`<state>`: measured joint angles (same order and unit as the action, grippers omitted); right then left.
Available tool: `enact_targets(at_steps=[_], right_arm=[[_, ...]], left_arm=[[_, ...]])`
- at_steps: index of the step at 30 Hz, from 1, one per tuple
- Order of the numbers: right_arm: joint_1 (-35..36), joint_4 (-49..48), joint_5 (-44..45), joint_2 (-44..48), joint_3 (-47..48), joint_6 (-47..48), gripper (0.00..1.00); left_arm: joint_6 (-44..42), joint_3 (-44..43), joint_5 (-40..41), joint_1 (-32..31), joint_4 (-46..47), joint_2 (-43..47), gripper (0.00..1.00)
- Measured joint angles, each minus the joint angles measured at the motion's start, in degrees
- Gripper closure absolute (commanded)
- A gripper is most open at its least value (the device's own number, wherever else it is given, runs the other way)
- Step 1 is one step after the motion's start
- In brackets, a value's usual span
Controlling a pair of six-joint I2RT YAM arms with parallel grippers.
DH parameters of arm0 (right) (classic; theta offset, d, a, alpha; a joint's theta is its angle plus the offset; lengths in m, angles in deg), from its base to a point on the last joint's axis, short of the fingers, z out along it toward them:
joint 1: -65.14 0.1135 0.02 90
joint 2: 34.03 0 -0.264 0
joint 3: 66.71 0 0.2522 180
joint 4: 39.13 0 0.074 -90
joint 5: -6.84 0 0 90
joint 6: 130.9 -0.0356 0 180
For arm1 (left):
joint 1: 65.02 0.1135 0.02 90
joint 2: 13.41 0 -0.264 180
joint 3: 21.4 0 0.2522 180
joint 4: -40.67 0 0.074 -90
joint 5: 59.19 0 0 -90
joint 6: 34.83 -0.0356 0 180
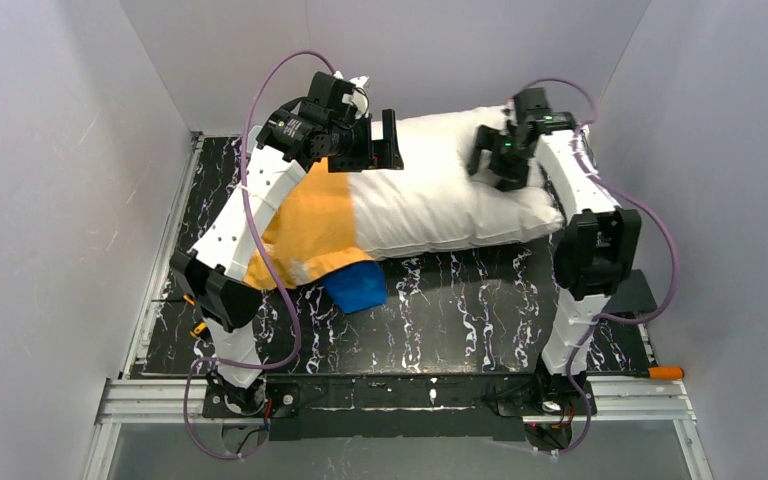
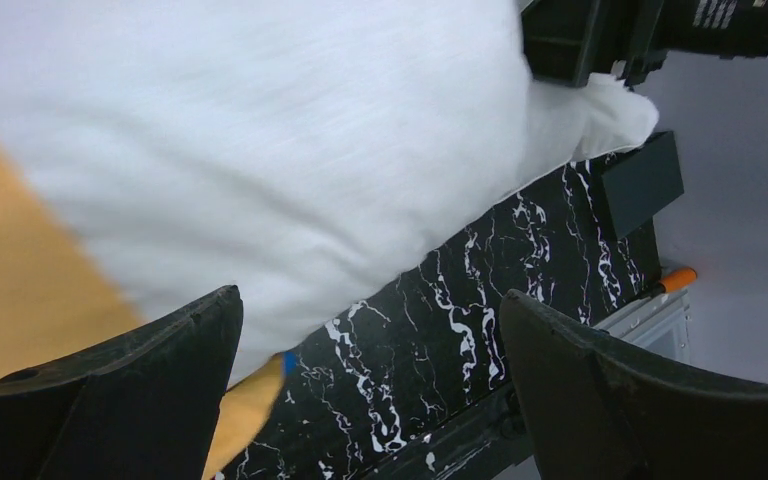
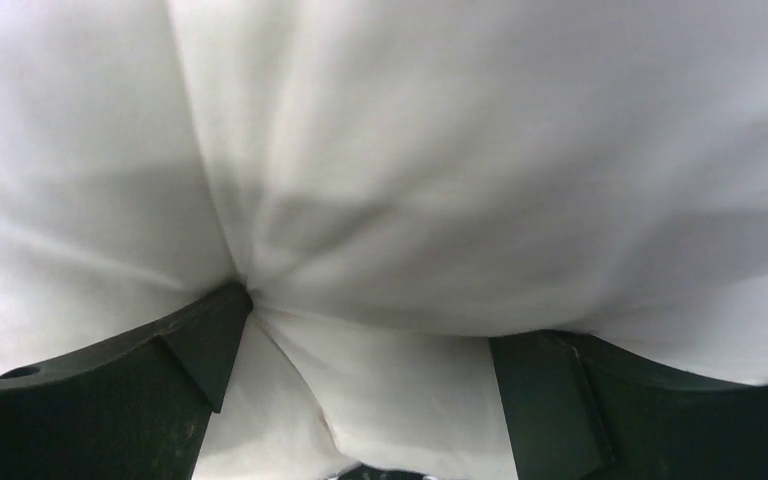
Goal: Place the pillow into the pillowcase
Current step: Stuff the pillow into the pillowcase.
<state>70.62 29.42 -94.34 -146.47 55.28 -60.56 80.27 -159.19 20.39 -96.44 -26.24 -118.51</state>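
The plump, wrinkly white pillow lies across the 12 o'clock side of the black marbled desk. Its 9 o'clock end hides inside the thin orange pillowcase, and a blue bit peeks out at 7 o'clock. The left pincer hangs over the pillow, spread wide and pinching nothing. The right pincer is spread too, at the pillow's 3 o'clock end, with cloth bulging between its fingers.

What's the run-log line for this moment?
pillowcase covers pillow left end, rest bare | left gripper open above pillow | right gripper open, fingers against pillow's right end
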Motion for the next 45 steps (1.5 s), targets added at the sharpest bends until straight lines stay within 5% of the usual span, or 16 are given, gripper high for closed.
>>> enact_targets(at_steps=[8,19,28,31,33,37,45], right_arm=[[14.49,-10.38,-16.00,2.01,-5.40,-7.76,0.02],[-9.16,-8.57,-11.04,14.36,-8.26,-10.10,0.02],[-8.70,-5.99,-10.43,17.49,-19.91,-9.40,0.02],[-8.81,-4.98,-10.58,17.49,-22.58,-9.05,0.02],[-8.90,-4.74,-10.69,17.49,-23.41,-8.74,0.02],[-9.07,-4.42,-11.13,17.51,-23.69,-8.02,0.02],[-10.40,-4.37,-11.72,19.06,-27.12,-6.69,0.02]], left_arm=[[2.43,-1.27,0.79,0.48,-2.08,-0.61,0.01],[-0.98,-14.84,8.20,-6.05,-6.05,-14.38,0.01],[-5.88,-19.06,21.24,-13.49,-13.53,-28.94,0.01],[-6.60,-20.22,22.88,-14.51,-15.02,-32.61,0.19],[-7.13,-21.03,23.10,-14.73,-15.74,-34.53,0.50],[-8.90,-22.77,22.23,-14.58,-16.02,-36.04,0.95],[-11.13,-18.49,18.36,-13.53,-4.72,-28.98,1.00]])
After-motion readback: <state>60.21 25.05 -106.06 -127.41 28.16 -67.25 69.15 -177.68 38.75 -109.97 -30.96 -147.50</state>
